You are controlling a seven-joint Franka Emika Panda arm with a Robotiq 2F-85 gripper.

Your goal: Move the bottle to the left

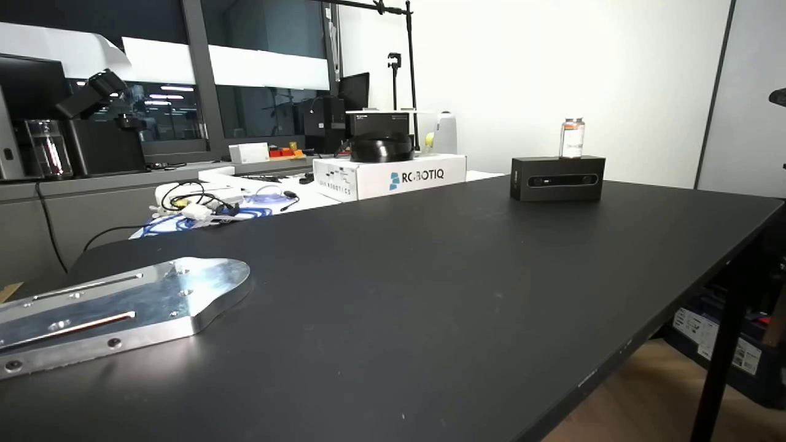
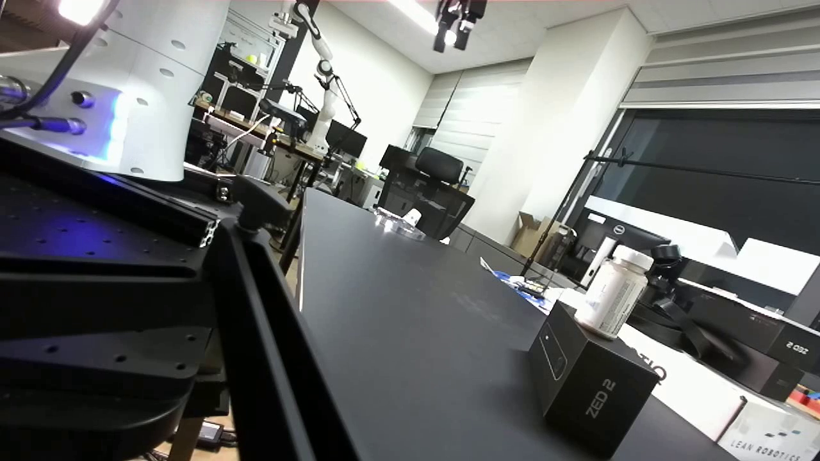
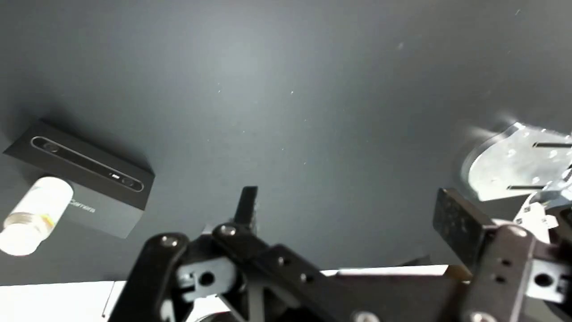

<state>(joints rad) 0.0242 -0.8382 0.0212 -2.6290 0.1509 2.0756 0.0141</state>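
"ZED 2" on box (image 2: 592,384), "ROBOTIQ" on carton (image 1: 393,177)

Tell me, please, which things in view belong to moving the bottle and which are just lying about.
Belongs to the job:
bottle
gripper

Just lying about:
black ZED 2 box under the bottle
metal plate
white Robotiq box
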